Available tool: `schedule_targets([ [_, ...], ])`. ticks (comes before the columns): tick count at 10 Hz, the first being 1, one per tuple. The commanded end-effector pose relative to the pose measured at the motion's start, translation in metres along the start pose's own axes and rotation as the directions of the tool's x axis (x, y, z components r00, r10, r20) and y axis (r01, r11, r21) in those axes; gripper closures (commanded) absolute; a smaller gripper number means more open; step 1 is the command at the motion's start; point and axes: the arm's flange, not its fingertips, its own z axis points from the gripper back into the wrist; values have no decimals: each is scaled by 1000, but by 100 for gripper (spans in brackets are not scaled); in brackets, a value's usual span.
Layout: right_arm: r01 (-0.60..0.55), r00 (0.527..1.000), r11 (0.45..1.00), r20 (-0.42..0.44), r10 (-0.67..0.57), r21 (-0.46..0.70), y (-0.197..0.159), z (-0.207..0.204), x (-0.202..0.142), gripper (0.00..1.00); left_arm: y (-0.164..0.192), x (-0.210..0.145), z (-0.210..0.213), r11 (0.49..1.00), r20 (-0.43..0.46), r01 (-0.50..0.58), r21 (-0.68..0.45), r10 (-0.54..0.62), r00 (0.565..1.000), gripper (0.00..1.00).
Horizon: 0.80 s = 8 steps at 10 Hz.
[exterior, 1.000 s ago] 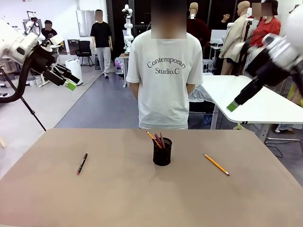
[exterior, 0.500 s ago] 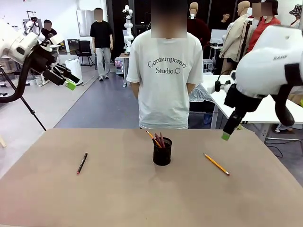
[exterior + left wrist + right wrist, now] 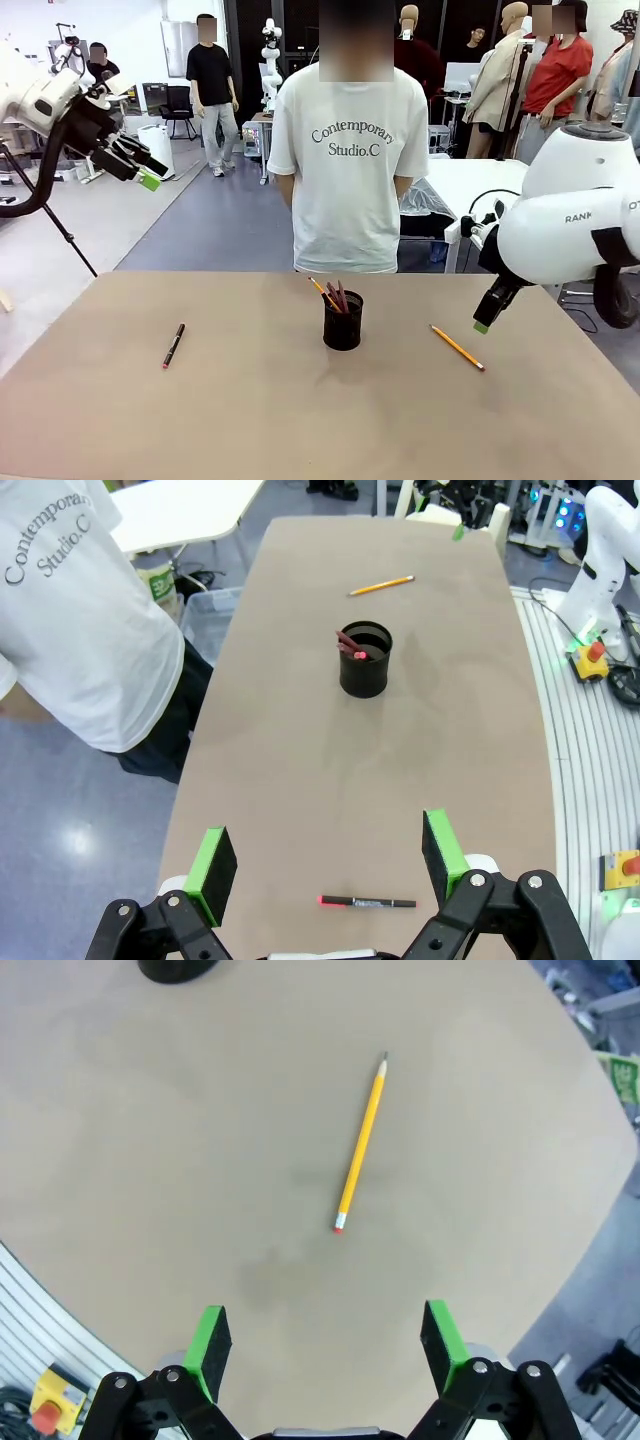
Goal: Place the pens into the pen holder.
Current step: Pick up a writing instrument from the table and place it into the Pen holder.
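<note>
The pencil [image 3: 361, 1142] lies flat on the bench [image 3: 250, 420] right of the pen holder [image 3: 343, 322], straight ahead of my released, empty right gripper [image 3: 325, 1328], its long axis pointing roughly away from the gripper, so I'd take it with this nearer arm.

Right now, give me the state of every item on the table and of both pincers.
Pen holder: upright, partly filled.
Pens in holder: leaning, tips above the rim.
Yellow pencil: flat on the table, loose.
Black pen: flat on the table, loose.
Left pincer: open, empty, raised.
Right pincer: open, empty, low near the yellow pencil.
</note>
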Motion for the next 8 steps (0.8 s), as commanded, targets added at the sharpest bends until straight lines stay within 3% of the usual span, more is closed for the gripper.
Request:
schedule_targets([
  [1,-3,1000,1000,-10,3,6,-2,3,2,0,-1,2,1,1000,2,1,2,-1,1000,3],
  [5,-1,1000,1000,-4,1,3,0,0,0,0,-1,2,1,1000,2,1,2,-1,1000,3],
  [6,6,997,1000,-79,-6,-9,-9,-23,21,0,-1,2,1,1000,2,1,2,-1,1000,3],
  [8,57,992,998,-113,-54,16,-5,-62,44,0,-1,2,1,1000,2,1,2,-1,1000,3],
])
